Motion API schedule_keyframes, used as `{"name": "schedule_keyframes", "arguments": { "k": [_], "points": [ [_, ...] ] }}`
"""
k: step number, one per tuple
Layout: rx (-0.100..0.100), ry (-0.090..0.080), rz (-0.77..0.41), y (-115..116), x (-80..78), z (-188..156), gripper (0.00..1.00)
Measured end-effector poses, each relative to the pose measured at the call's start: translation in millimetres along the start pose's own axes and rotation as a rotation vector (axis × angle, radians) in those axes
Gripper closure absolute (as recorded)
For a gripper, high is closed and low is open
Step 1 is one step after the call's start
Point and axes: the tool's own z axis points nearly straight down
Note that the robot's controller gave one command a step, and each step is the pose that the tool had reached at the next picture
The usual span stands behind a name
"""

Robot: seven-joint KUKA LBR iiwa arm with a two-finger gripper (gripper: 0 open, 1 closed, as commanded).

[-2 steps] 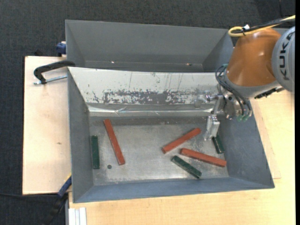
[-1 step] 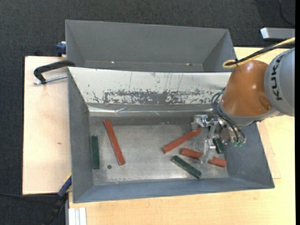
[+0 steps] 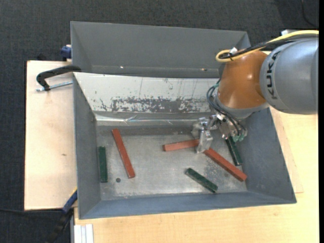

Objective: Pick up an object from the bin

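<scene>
The grey metal bin [image 3: 86, 135] stands on a light wooden surface. Its walls slope inward to a flat floor, and the rear wall is scratched and worn to bare, reflective metal. Six thin, flat, straight bars lie loose and well apart on the bin floor. Three are red-orange and three dark green. The claw [image 3: 205, 139] hangs below the arm's glossy orange cover [image 3: 243, 80], right of centre. It sits at the right end of the short red bar [image 3: 178, 147], which lies near the middle of the floor. Whether the claw is open or closed cannot be determined. Just beside it lie the angled red bar [image 3: 226, 165] and a green bar [image 3: 234, 153]. Another green bar [image 3: 201, 179] lies near the front wall. A long red bar [image 3: 123, 153] and a green bar [image 3: 103, 164] lie at left.
</scene>
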Motion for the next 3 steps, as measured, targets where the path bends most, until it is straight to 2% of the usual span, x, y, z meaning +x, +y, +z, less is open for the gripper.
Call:
{"name": "schedule_keyframes", "arguments": {
  "k": [1, 2, 3],
  "points": [
    [0.0, 0.0, 0.0, 0.0, 0.0, 0.0, 1.0],
    [0.0, 0.0, 0.01, 17.4, 7.4, -123.8, 1.0],
    [0.001, 0.0, 0.01, 17.4, 7.4, -123.8, 1.0]
  ]
}}
